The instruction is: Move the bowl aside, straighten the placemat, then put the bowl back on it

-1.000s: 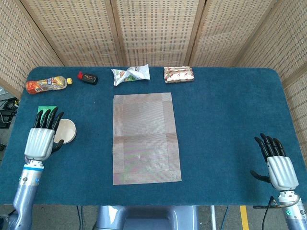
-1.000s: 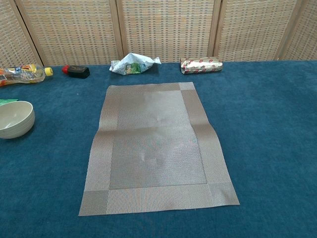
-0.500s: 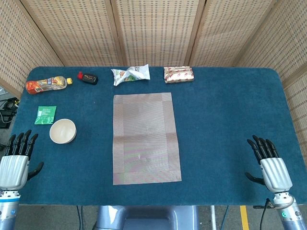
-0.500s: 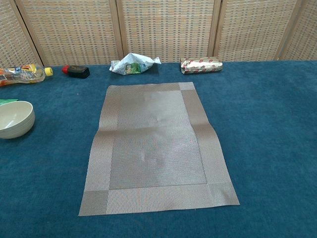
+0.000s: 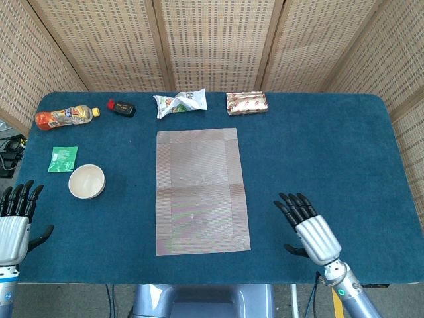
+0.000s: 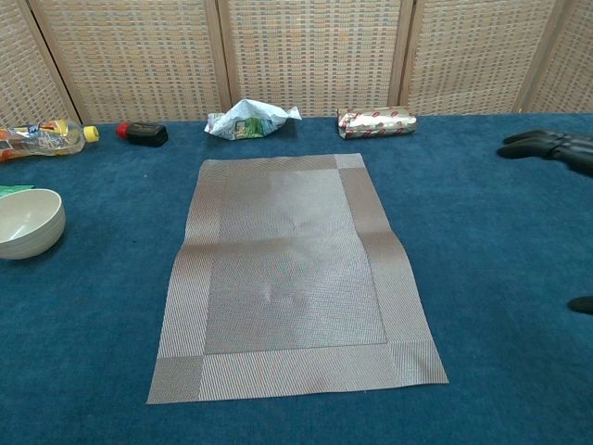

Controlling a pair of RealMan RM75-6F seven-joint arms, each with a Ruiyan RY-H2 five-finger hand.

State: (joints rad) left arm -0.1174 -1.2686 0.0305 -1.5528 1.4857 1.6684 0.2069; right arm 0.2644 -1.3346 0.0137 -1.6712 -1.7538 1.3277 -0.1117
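Bowl [image 5: 87,181] sitting off placemat [image 5: 201,191], left on tabletop [image 5: 318,152]. Placemat being judged thin, limp, light; rippled mid-length; best pressed flat near edges. Right hand [image 5: 310,228] hovering beside its right edge, fingers spread, empty. Left hand [image 5: 14,222] open, empty.

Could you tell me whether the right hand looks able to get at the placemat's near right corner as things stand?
Probably yes: the right hand is open, holds nothing, and only bare blue table lies between it and the placemat.
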